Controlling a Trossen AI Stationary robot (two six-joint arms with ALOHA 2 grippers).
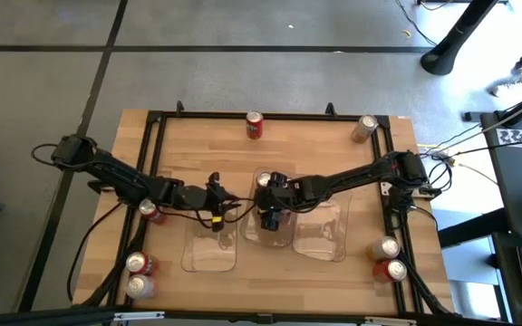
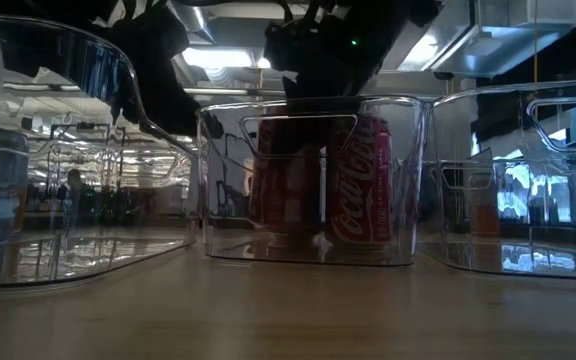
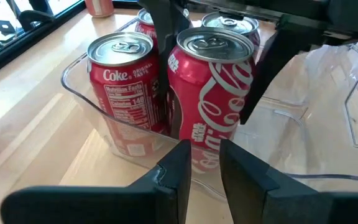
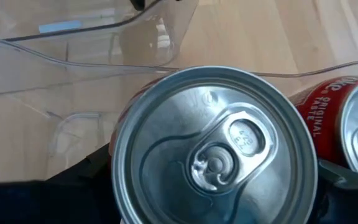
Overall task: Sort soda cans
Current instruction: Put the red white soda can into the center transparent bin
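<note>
A clear tray (image 1: 247, 195) stands mid-table between two other trays, with red soda cans in it. My right gripper (image 1: 272, 215) reaches into it from the table's right, shut on one red Coca-Cola can (image 3: 213, 93). That can's silver top (image 4: 216, 149) fills the right wrist view. Beside it stands another red can (image 3: 123, 87), with more behind it. My left gripper (image 3: 204, 180) comes in from the table's left and sits at this tray's rim, its fingers almost together. My left gripper has the middle tray's rim at a rounded corner (image 3: 173, 163) in the narrow gap between its two fingers, coming nearly level from the table's left. The tray rests on the table. My right gripper pinches the Coca-Cola can by its side wall (image 3: 179, 81), one dark finger (image 3: 163, 43) on each side, slanting down from above. The can is upright inside the tray; whether its base is on the tray floor I cannot tell.
An empty clear tray (image 1: 209, 258) lies to the left and another (image 1: 320, 243) to the right. Loose cans stand at the far edge (image 1: 255, 125), far right corner (image 1: 363, 128), near right (image 1: 388, 258), and left side (image 1: 150, 210) (image 1: 139, 274).
</note>
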